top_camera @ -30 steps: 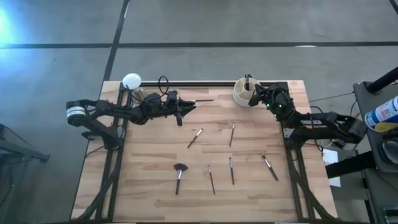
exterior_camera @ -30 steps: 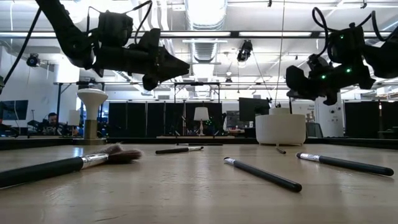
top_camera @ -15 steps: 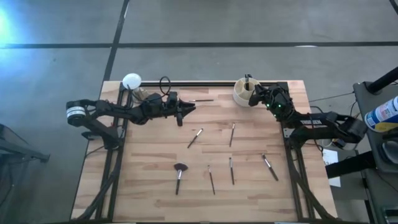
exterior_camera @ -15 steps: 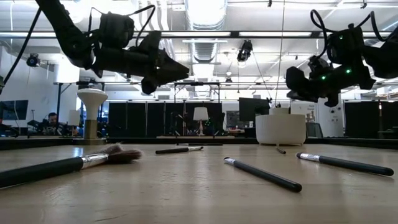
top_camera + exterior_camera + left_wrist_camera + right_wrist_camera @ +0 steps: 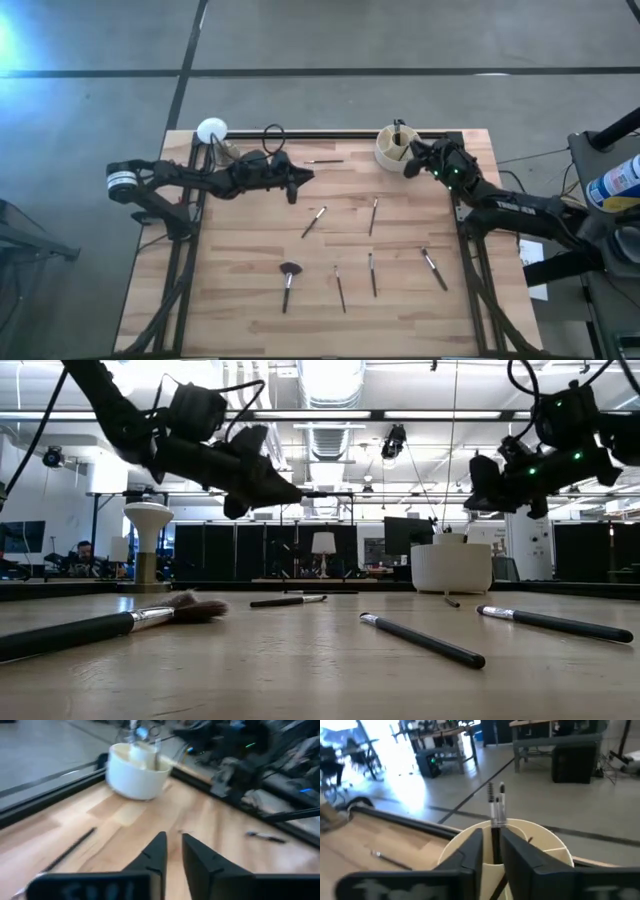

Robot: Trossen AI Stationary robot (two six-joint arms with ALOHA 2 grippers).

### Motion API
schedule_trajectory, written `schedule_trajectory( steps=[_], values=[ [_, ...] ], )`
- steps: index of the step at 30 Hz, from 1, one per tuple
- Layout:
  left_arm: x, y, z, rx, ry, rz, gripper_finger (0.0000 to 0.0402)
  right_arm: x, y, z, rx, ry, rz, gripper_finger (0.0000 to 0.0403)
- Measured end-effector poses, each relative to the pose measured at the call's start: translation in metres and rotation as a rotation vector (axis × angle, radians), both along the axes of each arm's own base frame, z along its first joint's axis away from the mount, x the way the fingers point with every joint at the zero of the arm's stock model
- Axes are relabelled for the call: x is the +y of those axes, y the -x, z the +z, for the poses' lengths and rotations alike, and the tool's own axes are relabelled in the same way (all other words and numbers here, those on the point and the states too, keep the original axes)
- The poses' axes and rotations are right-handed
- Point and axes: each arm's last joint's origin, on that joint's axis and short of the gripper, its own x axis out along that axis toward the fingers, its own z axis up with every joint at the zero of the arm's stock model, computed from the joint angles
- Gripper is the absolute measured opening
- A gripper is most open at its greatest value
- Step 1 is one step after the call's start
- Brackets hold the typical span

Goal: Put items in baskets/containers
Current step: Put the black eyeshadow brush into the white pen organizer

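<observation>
— Where's the cup [image 5: 393, 148]?
— Far right corner, brushes [image 5: 496, 804] standing inside. My right gripper [image 5: 410, 163] hangs beside it, left gripper [image 5: 171, 851] mid-table; both narrowly parted, empty.

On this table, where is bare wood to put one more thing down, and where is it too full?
Free: the table's left side, between its left edge and the fluffy brush, and the near right corner beyond the slanted brush. Crowded: the middle, where six brushes lie scattered, and the far right corner around the cup.
</observation>
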Motion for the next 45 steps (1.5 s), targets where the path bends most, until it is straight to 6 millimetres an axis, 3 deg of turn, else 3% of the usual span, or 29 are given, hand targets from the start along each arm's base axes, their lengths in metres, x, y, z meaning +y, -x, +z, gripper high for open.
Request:
schedule_trajectory(
  steps=[4,14,18,30,45],
  values=[
    [0.014,0.000,0.001,0.086,-0.002,0.030,0.0006,0.009,0.000,0.007,0.043,0.031,0.053,0.0013],
    [0.074,0.007,-0.006,0.278,0.123,-0.007,0.0000,0.020,-0.003,0.009,0.100,0.070,0.131,0.0008],
    [0.082,-0.004,-0.011,0.406,0.107,-0.047,0.0007,0.021,-0.004,0.008,0.108,0.070,0.138,0.0008],
    [0.108,-0.023,-0.039,0.542,0.066,-0.049,0.0087,0.023,-0.006,0.009,0.125,0.102,0.221,0.0008],
    [0.127,-0.024,-0.058,0.670,-0.019,-0.010,0.0092,0.027,-0.010,0.011,0.152,0.157,0.268,0.0008]
  ],
)
